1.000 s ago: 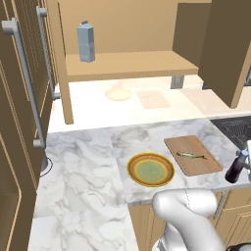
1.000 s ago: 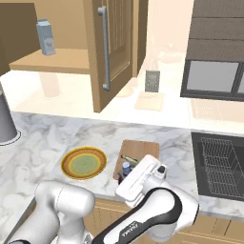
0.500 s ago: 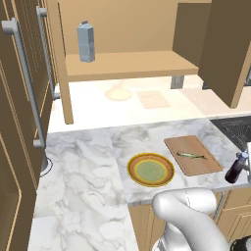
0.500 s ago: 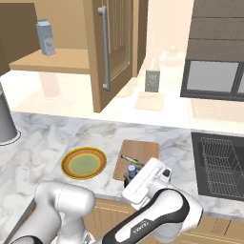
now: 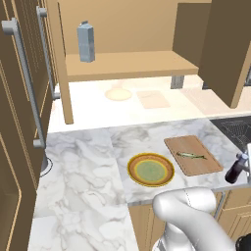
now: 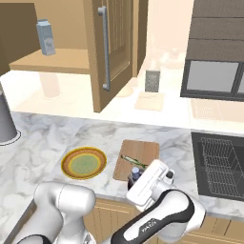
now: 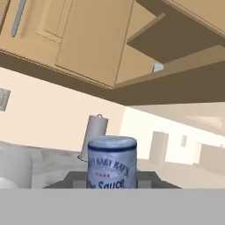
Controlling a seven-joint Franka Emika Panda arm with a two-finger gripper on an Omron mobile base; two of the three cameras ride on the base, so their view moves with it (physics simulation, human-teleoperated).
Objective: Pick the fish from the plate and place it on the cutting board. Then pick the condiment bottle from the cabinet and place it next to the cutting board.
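Gripper closed on the condiment bottle, label facing the hand camera; the fingertips themselves are hard to make out. Bottle sits low at the counter's front edge, just beside the cutting board. Fish lies on the board. Plate sits left of the board. Carton stands on the cabinet shelf.

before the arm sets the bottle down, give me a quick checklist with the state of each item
1. Fish lies on the cutting board: ok.
2. Plate holds nothing: ok.
3. Condiment bottle is out of the cabinet, in the end effector: ok.
4. End effector shut on the bottle: ok.
5. Bottle upright: ok.
6. Bottle base resting on the counter beside the board: cannot tell.
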